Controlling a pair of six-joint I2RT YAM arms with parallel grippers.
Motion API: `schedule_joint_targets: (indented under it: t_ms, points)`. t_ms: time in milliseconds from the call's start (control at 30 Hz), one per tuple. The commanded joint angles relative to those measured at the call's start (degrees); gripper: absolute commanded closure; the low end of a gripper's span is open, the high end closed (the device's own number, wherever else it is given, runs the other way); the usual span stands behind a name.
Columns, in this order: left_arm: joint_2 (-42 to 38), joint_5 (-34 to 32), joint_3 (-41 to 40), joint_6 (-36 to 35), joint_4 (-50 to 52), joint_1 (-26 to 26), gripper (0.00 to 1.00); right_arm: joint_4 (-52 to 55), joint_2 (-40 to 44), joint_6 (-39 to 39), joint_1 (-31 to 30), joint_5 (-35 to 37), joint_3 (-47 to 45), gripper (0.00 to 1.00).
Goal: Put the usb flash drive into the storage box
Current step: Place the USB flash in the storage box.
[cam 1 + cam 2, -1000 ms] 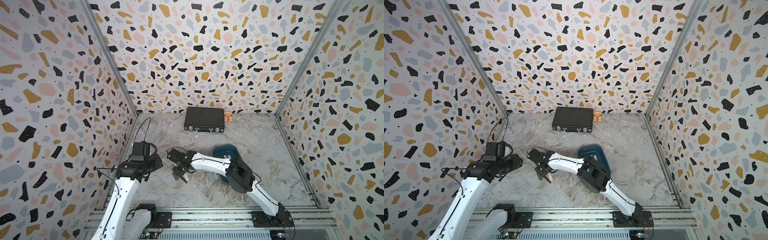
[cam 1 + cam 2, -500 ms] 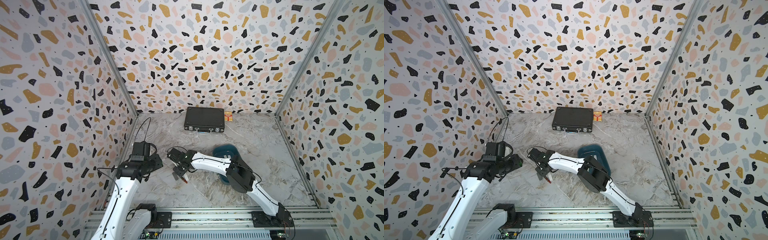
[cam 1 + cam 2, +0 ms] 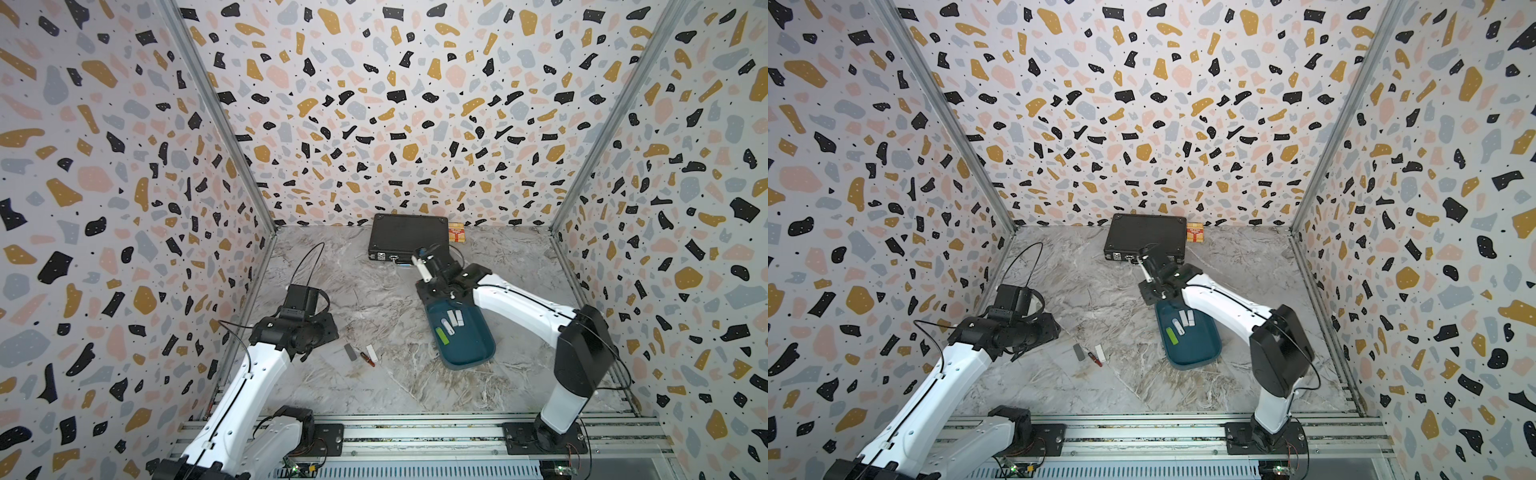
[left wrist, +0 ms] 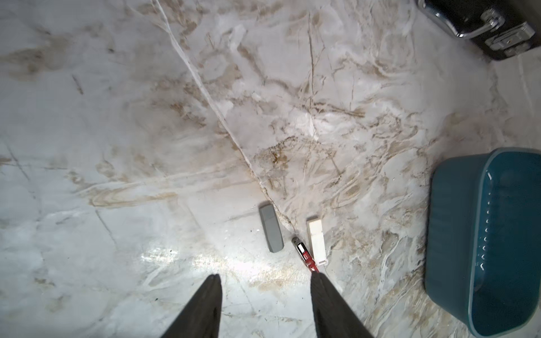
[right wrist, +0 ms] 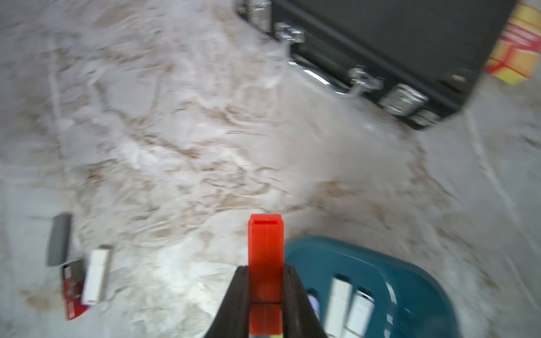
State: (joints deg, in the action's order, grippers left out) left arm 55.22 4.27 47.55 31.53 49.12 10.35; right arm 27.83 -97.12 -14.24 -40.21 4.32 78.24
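Glossy marble-look tabletop (image 4: 117, 146), smooth plastic storage box (image 4: 456, 222)

Right wrist view blurred; storage box (image 5: 409, 292) cropped by frame edge there and in left wrist view. Both top views, centre: its far end sits under right arm (image 3: 523, 305).

Back wall (image 3: 374, 104): we see terrazzo print, black, ochre, pink and grey chips on white, rising just behind the black briefcase (image 3: 407, 237).
Side walls (image 3: 104, 208): same print, flanking the briefcase.
Corner posts (image 3: 221, 120): bare metal.
Bench (image 3: 374, 395): grey-white marble pattern, tan veins.
Rail (image 3: 415, 436): aluminium, at the bench edge farthest from the briefcase.
Light: we note soft glare on the bench, well apart from the briefcase.
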Motion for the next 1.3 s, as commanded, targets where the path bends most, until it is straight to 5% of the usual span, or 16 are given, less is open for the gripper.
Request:
schedule_joint_targets:
  t_ms: [0, 367, 767, 1267]
  points:
    - [0.0, 0.1, -0.2, 1.2, -2.2, 0.5, 0.46, -0.3, 2.5, -1.6, 3.8, -0.4, -7.4, 0.85]
    - [4.2, -6.1, -6.3, 7.7, -7.2, 10.7, 0.46, -1.6, 1.9, -3.6, 10.3, -0.6, -18.1, 0.83]
    - [9.3, -8.6, -7.8, 8.7, -10.4, 11.6, 0.45, -3.5, 5.1, -1.5, 10.8, -2.5, -19.9, 0.56]
    - [18.1, -10.1, -9.7, 11.1, -15.5, 15.3, 0.47, -5.5, 11.3, -1.3, 10.8, -7.9, -20.6, 0.54]
